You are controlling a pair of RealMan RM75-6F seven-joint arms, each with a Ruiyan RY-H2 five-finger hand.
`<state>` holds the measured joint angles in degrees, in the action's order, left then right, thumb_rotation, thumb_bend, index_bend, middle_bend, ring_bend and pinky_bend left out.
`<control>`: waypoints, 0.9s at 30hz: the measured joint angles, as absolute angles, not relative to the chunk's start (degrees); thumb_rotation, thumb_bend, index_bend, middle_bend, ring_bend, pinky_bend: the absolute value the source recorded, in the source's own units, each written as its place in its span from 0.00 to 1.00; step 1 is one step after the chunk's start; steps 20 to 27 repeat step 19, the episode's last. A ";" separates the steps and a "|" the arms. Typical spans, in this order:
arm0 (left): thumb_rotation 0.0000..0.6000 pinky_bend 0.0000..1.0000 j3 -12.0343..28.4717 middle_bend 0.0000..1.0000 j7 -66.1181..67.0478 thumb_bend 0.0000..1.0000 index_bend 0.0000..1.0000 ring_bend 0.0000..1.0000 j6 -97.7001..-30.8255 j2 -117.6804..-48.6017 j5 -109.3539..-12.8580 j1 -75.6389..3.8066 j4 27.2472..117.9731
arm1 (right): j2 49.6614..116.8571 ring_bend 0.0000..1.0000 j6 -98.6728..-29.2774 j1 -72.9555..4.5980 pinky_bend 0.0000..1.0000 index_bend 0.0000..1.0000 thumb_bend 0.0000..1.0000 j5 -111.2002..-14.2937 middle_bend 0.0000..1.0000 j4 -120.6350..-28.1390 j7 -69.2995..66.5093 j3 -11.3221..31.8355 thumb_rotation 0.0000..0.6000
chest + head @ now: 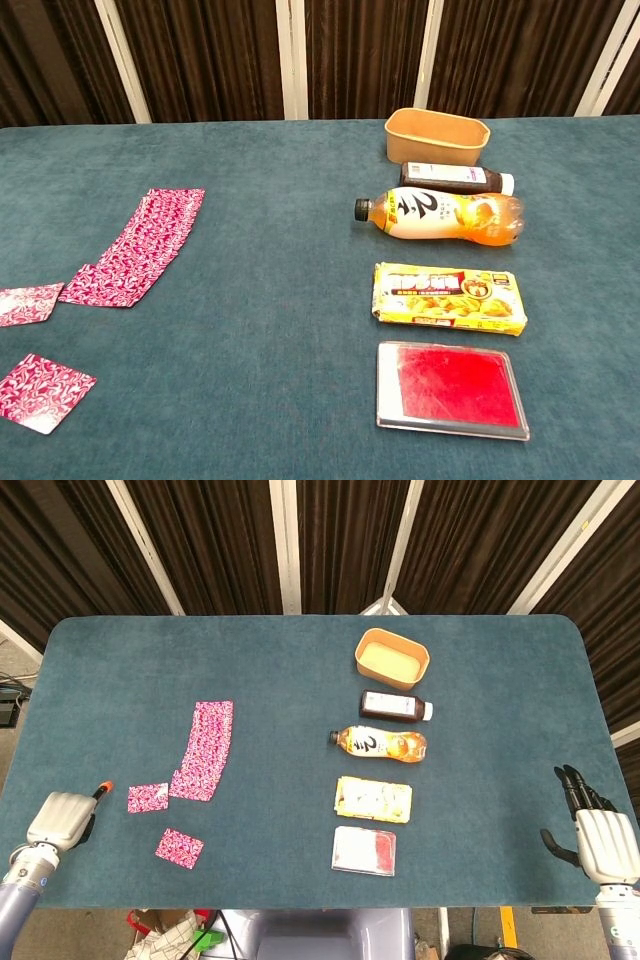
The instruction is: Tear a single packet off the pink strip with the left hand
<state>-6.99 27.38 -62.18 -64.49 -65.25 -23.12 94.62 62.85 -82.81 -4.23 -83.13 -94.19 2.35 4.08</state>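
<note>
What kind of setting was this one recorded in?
Probably a lab or staged test booth: a teal cloth-covered table, dark curtains behind it, and groceries such as the orange drink bottle lined up neatly.
</note>
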 measured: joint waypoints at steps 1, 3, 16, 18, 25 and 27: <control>1.00 0.59 -6.95 0.61 25.87 0.50 0.14 0.49 -63.13 -64.04 -66.97 -22.77 94.94 | 62.87 0.23 -82.74 -4.27 0.35 0.00 0.31 -83.12 0.09 -94.13 2.34 4.08 1.00; 1.00 0.47 -6.94 0.46 22.21 0.41 0.14 0.37 -66.33 -62.87 -71.30 -21.59 95.81 | 62.93 0.23 -82.60 -4.34 0.35 0.00 0.31 -83.10 0.09 -94.05 2.29 4.07 1.00; 1.00 0.20 -7.08 0.09 8.52 0.27 0.13 0.06 -95.39 -61.02 -86.17 -6.27 95.07 | 63.29 0.21 -82.75 -4.55 0.32 0.00 0.31 -83.88 0.09 -93.48 3.10 3.93 1.00; 1.00 0.20 -6.49 0.09 9.15 0.27 0.13 0.06 -97.57 -61.80 -87.06 -4.92 93.82 | 63.41 0.20 -82.75 -4.70 0.32 0.00 0.31 -84.36 0.09 -92.95 3.04 3.85 1.00; 1.00 0.20 -6.23 0.09 9.63 0.27 0.13 0.06 -98.11 -62.10 -87.20 -4.48 93.45 | 63.47 0.20 -82.69 -4.82 0.32 0.00 0.31 -84.71 0.09 -92.54 3.04 3.76 1.00; 1.00 0.20 -6.23 0.09 9.63 0.27 0.13 0.06 -98.11 -62.10 -87.20 -4.48 93.45 | 63.47 0.20 -82.69 -4.82 0.32 0.00 0.31 -84.71 0.09 -92.54 3.04 3.76 1.00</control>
